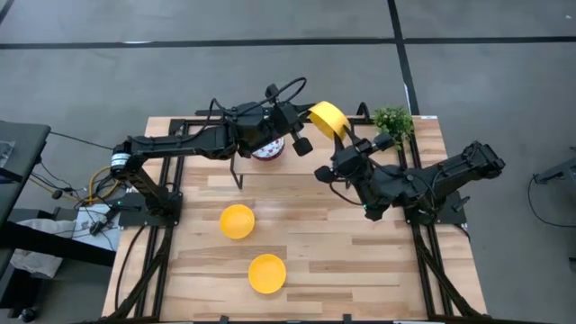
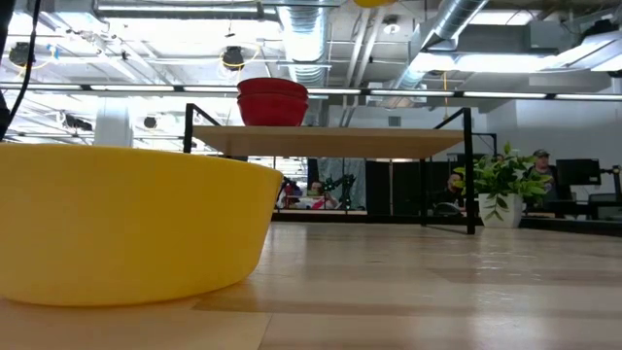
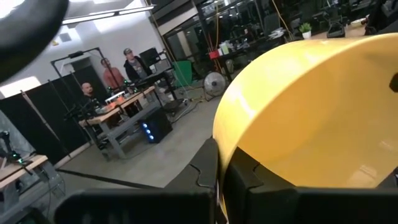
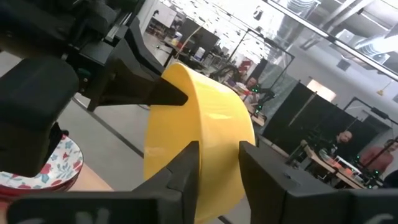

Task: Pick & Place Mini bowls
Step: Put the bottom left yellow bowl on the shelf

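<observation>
A yellow bowl (image 1: 328, 118) is held tilted in the air above the table's far edge, between the two arms, and a handover appears to be the step in hand. Its rim is pinched by the left gripper (image 1: 300, 133), as the left wrist view shows, with one finger (image 3: 208, 163) outside the wall. The opposite rim is straddled by the right gripper (image 4: 219, 163), though whether those fingers are already pressed on the wall cannot be told. Two more yellow bowls (image 1: 237, 220) lie on the table (image 1: 360, 261) near its front, and a speckled stack (image 1: 268, 150) sits under the left arm. Next, a firm right-hand pinch is called for before the left fingers are spread. A plant (image 1: 393, 120) stands just beside the exchange.
</observation>
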